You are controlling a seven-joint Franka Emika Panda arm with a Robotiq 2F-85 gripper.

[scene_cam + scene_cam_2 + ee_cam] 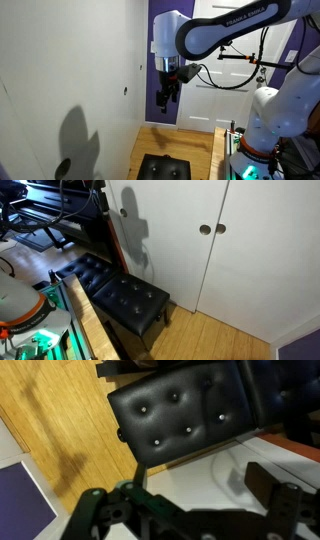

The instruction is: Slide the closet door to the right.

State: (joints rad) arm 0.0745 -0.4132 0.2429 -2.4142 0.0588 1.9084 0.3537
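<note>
White panelling fills one side of an exterior view: the closet door (70, 60), flat and plain, with a small dark finger pull (125, 90) set near its far edge. The gripper (170, 98) is held in the air beside that edge, apart from the panel and at about the height of the pull, with its fingers pointed downward. No contact with the door is shown.

In the wrist view the gripper (190, 510) is seen with its fingers spread wide and nothing between them, which would suit a fingertip being set into the recess or against the door's edge. Below it a black tufted bench (185, 415) is looked down upon, standing on the wooden floor (50, 420). In an exterior view the bench (120, 295) is seen close before the white panels, so the arm is probably held high to clear it.

Two round pulls (204, 229) are seen side by side where two panels meet, and which panel is to be moved cannot be told from that view. The gripper's shadow (130, 225) is cast on the panelling.

The task is judged not yet begun: the pull must first be reached, then a sideways push applied. A slip out of the shallow recess is the likely risk.
</note>
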